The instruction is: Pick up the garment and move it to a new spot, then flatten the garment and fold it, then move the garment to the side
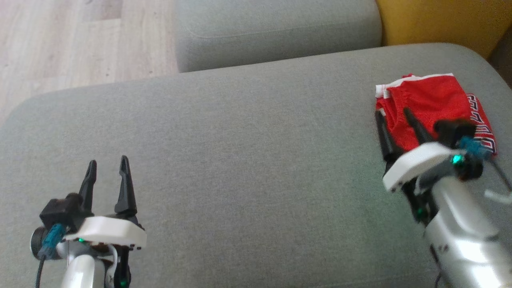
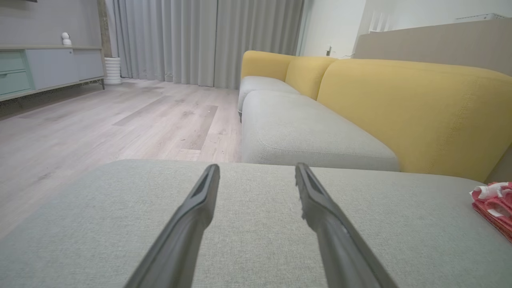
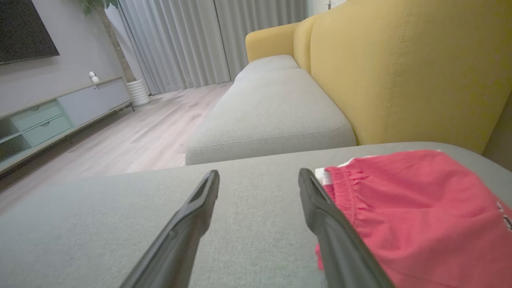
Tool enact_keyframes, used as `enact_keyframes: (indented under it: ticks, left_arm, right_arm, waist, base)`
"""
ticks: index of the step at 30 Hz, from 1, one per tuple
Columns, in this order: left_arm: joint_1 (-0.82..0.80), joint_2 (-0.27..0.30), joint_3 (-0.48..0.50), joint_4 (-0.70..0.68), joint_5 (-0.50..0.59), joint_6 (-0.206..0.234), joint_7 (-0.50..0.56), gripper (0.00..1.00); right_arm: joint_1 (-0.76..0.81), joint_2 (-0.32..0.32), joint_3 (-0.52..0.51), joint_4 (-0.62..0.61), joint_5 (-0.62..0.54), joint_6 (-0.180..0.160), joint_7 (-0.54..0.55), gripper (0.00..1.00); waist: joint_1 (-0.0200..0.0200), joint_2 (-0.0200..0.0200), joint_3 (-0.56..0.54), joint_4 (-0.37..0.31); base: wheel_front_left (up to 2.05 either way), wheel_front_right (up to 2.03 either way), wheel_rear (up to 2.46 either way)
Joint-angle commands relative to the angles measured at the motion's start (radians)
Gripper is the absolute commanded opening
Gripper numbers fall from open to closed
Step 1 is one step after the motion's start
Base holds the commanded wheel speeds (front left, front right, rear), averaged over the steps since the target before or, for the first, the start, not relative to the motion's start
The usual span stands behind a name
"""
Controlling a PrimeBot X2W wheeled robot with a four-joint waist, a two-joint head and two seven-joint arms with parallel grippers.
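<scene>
Garment (image 1: 430, 100) folded on cushion (image 1: 240, 140) — near edge behind right gripper (image 1: 393, 113); it and left gripper (image 1: 108, 160) wide open, empty.

Grey sofa cushion (image 1: 240, 160) — broad, flat. One folded red garment (image 1: 428, 104) lies on it — just right of the right gripper's (image 1: 392, 112) fingers (image 3: 328, 224).

Our left gripper (image 1: 108, 161): low at our left, fingers spread wide, gripping nothing, pointing forward. Our right gripper (image 1: 392, 113): far right, fingers likewise apart, empty, tilted slightly leftward, pale forearm (image 1: 460, 224) behind.
</scene>
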State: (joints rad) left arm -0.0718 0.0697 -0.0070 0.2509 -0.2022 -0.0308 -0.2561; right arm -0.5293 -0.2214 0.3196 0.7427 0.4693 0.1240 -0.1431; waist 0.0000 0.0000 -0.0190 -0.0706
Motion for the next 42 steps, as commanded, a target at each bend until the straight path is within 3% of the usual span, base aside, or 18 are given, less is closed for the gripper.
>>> enact_keyframes:
  ticks: [1,7,17,32,33,42]
  left_arm:
    - [-0.035,0.017,0.036,-0.040,0.007,0.001,-0.006,1.00]
    - [-0.027,0.013,0.042,-0.029,0.023,-0.006,-0.006,1.00]
    - [-0.049,0.006,0.071,0.060,0.023,-0.022,-0.006,1.00]
    - [-0.068,-0.008,0.102,0.099,0.033,-0.036,-0.006,1.00]
    - [-0.016,-0.017,0.062,0.131,0.025,-0.032,0.000,0.00]
    - [0.009,-0.025,0.064,0.187,-0.025,-0.033,0.021,0.00]
  right_arm:
    - [-0.005,0.019,0.003,-0.037,-0.019,0.007,-0.023,1.00]
    - [0.107,0.087,-0.025,-0.071,-0.058,0.007,-0.059,1.00]
    - [0.211,0.119,-0.068,-0.182,-0.165,0.007,-0.101,1.00]
    - [0.239,0.156,-0.125,-0.201,-0.228,0.007,-0.095,1.00]
    - [0.265,0.146,-0.141,-0.168,-0.223,0.000,-0.087,0.00]
    - [0.313,0.147,-0.150,-0.128,-0.175,-0.001,-0.069,0.00]
  waist:
    - [0.0000,0.0000,-0.013,0.014]
    - [0.0000,0.0000,-0.023,0.029]
    - [0.0000,0.0000,-0.015,0.034]
    - [0.0000,0.0000,-0.011,0.035]
    - [0.0000,0.0000,-0.010,0.035]
    - [0.0000,0.0000,-0.009,0.036]
  base:
    - [0.00,0.00,0.00]
    - [0.00,0.00,0.00]
    - [0.00,0.00,0.00]
    - [0.00,0.00,0.00]
    - [0.00,0.00,0.00]
    - [0.00,0.00,0.00]
